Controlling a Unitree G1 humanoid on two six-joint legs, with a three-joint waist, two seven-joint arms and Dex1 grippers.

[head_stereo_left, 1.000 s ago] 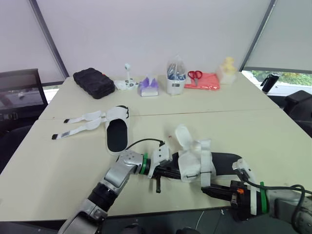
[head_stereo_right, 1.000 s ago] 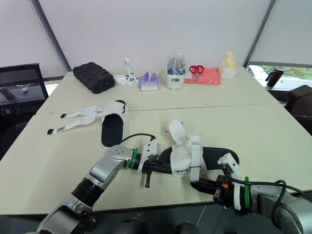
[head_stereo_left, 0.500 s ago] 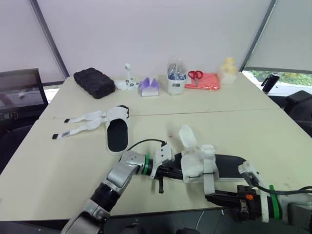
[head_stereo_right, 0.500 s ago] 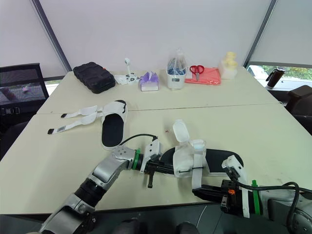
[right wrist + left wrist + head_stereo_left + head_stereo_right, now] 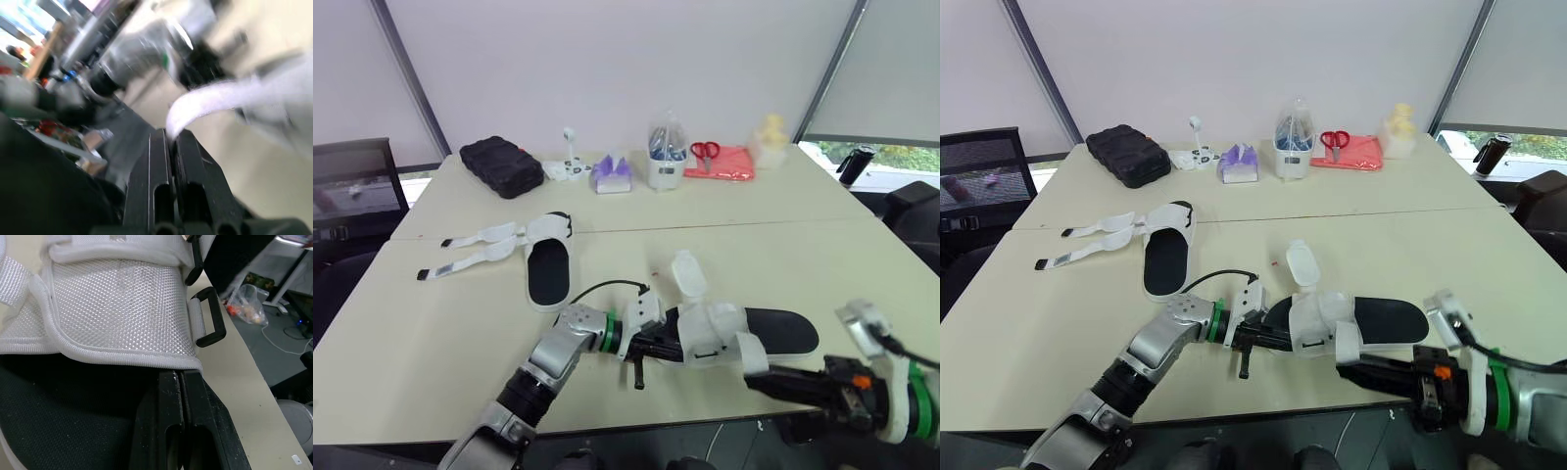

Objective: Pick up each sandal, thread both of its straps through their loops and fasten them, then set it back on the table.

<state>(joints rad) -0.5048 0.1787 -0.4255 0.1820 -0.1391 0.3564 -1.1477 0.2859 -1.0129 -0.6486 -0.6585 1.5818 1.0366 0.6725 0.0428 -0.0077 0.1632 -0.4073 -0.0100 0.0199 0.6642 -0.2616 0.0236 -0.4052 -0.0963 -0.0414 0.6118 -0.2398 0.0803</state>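
- Left gripper (image 5: 656,345) — fingers pinched shut on the edge of the near sandal (image 5: 781,331), which sits by the front edge of the table (image 5: 421,343).
- Right gripper (image 5: 756,375) — fingers closed on the end of its white strap (image 5: 751,354).
- Other sandal (image 5: 548,271) lies farther back on the left, straps spread.

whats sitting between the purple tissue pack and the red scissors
A white tub topped with a clear bag stands between the tissue pack and the scissors, shown in the eye views.

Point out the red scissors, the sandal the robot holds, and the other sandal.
red scissors (image 5: 705,150): left eye view, on the handles.
held sandal (image 5: 783,331): left eye view, on its black footbed.
other sandal (image 5: 548,275): left eye view, on its black footbed.
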